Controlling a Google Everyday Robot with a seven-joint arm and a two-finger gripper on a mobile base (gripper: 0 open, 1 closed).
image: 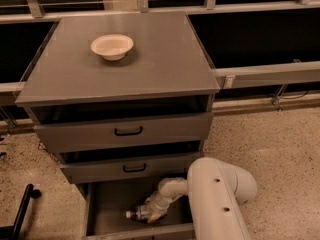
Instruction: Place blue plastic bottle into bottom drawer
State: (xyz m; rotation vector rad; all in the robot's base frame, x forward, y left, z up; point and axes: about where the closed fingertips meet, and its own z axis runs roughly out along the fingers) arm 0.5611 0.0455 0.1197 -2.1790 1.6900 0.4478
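The bottom drawer (107, 204) of the grey-brown cabinet is pulled open at the bottom of the camera view. The blue plastic bottle (136, 213) lies on its side inside the drawer, white cap pointing left. My gripper (150, 213) is down inside the drawer at the bottle's right end, with my white arm (215, 194) reaching in from the right. Most of the bottle's body is hidden behind the gripper.
A shallow cream bowl (112, 46) sits on the cabinet top (160, 59). The two upper drawers with black handles (128, 131) stand slightly open. A black bar (22, 209) stands on the speckled floor at the left. A railing runs behind the cabinet.
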